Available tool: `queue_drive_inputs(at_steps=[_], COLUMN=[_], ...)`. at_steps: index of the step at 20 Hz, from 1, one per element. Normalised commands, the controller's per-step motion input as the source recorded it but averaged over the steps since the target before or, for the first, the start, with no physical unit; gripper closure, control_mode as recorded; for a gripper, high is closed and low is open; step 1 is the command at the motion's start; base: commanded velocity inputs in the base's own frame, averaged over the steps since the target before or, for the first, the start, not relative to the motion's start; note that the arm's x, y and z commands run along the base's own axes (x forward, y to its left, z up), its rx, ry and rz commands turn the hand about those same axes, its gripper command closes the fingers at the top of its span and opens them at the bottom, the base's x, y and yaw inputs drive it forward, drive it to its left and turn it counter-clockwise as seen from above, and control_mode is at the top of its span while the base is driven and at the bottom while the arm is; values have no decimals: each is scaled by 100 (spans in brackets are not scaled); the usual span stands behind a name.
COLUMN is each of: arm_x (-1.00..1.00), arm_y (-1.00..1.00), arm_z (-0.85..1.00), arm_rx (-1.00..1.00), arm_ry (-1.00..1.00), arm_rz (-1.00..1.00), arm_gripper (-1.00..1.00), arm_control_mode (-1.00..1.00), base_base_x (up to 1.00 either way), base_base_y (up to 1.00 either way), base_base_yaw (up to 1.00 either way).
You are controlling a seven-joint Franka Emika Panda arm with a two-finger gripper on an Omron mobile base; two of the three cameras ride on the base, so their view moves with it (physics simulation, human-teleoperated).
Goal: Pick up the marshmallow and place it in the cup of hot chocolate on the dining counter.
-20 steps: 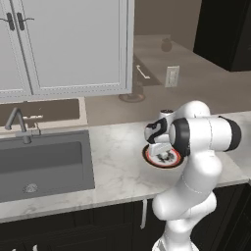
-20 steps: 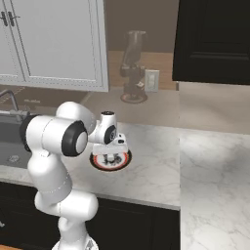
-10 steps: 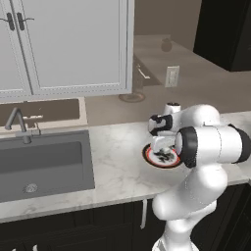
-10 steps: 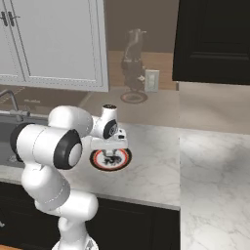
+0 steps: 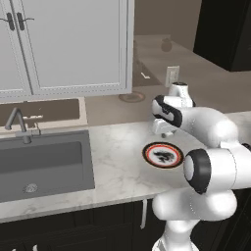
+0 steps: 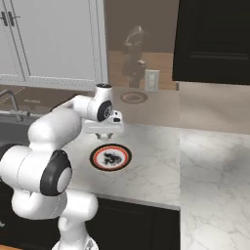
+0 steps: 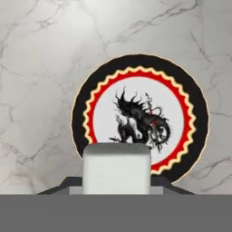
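a round plate (image 5: 163, 155) with a red and black rim and a dark dragon figure on its white centre lies flat on the marble worktop (image 5: 117, 162), nothing resting on it. left of it in the left base view, a grey sink (image 5: 41, 164) with a tap (image 5: 18, 123) is sunk into the same top. a wall socket (image 5: 172, 76) sits on the backsplash behind, white cabinets (image 5: 68, 44) above. the gripper (image 7: 117, 181) hangs above the plate, its jaws clamped on the marshmallow (image 7: 117, 168), a white squarish lump that hides the plate's near edge in the hand view.
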Motion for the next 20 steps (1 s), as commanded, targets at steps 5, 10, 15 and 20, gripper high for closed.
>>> queue_drive_inputs(at_steps=[5,10,15,20], arm_x=[-66,-89,-75,-60], arm_y=[15,20,49,23], arm_z=[100,94,54,27], arm_rx=[0,0,0,0], arm_ry=[0,0,-2,-3], arm_rz=[-13,-13,-14,-16], arm_gripper=[100,100,100,100], arm_control_mode=[-100,-100,-100,-100], base_base_x=[0,0,0,0], base_base_y=[0,0,0,0], base_base_yaw=[0,0,0,0])
